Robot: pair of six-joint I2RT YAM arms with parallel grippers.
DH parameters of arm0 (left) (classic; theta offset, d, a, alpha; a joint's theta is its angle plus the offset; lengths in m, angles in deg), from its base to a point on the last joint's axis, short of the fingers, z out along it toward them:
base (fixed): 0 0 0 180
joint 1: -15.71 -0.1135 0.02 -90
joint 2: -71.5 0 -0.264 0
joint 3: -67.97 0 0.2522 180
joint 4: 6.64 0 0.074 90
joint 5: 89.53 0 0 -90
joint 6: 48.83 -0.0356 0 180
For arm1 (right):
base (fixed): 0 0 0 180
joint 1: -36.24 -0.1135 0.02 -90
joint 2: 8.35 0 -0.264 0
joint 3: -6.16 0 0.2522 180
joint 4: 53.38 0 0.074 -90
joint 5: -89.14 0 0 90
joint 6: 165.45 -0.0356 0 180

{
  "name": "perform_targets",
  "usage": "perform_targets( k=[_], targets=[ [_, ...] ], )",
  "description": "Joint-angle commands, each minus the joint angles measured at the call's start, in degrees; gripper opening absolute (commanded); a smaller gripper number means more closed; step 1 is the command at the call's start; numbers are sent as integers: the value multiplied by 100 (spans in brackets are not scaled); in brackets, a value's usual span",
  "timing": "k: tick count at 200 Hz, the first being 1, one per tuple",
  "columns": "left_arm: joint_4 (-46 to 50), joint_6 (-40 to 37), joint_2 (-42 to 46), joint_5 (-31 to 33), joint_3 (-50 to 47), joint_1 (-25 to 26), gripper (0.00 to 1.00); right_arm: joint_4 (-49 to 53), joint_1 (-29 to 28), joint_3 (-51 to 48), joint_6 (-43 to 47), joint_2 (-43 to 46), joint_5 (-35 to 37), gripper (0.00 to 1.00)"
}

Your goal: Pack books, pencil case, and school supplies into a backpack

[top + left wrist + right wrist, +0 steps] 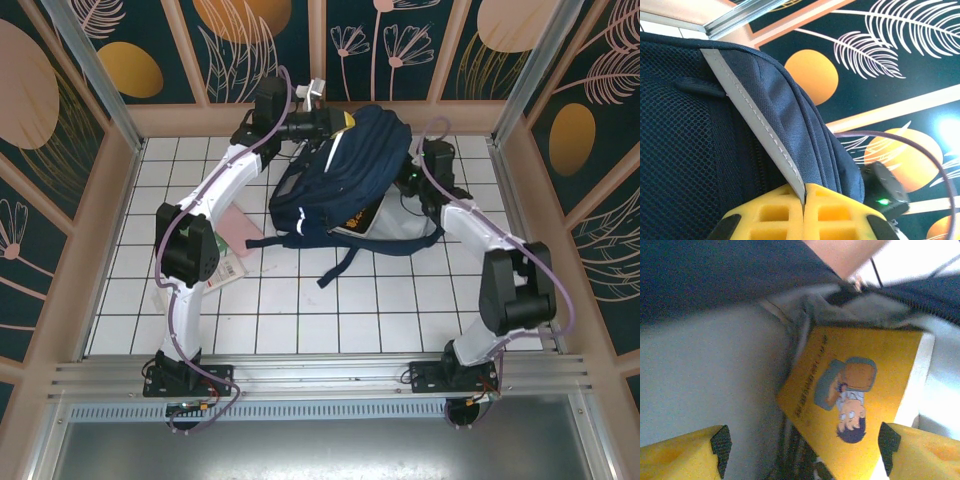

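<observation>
Top view: the backpack [345, 170] lies on the white tiled table [400, 300]. It is a big navy sack of soft fabric, with dark straps trailing toward the arm bases. The left pincer [333, 121] sits at the backpack's far top edge. Flat paperbacks [238, 235] lie just left of the backpack, partly under the left arm. A black book with orange-yellow lettering [355, 218] shows in the backpack's mouth.

Left wrist view: the 2 yellow fingers are pressed together on the white reflective stripe [755, 125], pinching the backpack's woven cloth beside a mesh panel [675, 160]. The fabric looks limp, so a hold on a stitched seam probably serves best.

Right wrist view: the right pincer [802, 452] stands wide and empty. An orange-yellow book, with a cartoon figure, rests inside the backpack against pale grey lining [705, 370], touching neither jaw. It is likely light, thin and slightly bendy, with a smooth cover that may slip. Gripping across an edge seems safest.
</observation>
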Motion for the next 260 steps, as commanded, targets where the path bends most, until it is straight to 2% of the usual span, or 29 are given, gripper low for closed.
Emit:
perform_targets(
  k=[1, 18, 44, 71, 111, 126, 140, 151, 176, 211, 260],
  targets=[
    [-1067, 74, 237, 41, 372, -75, 0, 180, 164, -257, 146, 531, 155, 78],
    [-1039, 64, 166, 94, 410, -74, 0, 428, 255, -476, 79, 870, 448, 78],
    [-738, -139, -7, 312, 514, -57, 0, 1023, 297, -806, 46, 1646, 1623, 75],
    [-469, -304, -464, 478, 801, 130, 0, 1155, 247, -1345, 36, 2696, 2721, 72],
    [9, -529, -1337, 621, 1418, 649, 0, 1575, 228, -1538, 229, 3512, 2947, 72],
    [209, -691, -1529, 676, 1458, 813, 8, 1653, 225, -1579, 290, 3685, 2930, 72],
    [567, -926, -1613, 790, 1518, 896, 30, 1697, 222, -1613, 346, 3771, 2915, 72],
    [937, -1114, -1576, 1005, 1549, 917, 41, 1668, 225, -1643, 406, 3781, 2796, 72],
    [1467, -1645, -913, 1583, 1237, 906, 54, 1596, 185, -1609, 564, 3714, 2350, 73],
    [1789, -2075, 455, 2506, 77, 817, 64, 1585, -146, -1398, 972, 3538, 2154, 73],
    [1149, -2134, 3085, 3347, -2865, 301, 70, 1539, -1338, -1163, 1422, 2953, 2470, 73]
  ],
)
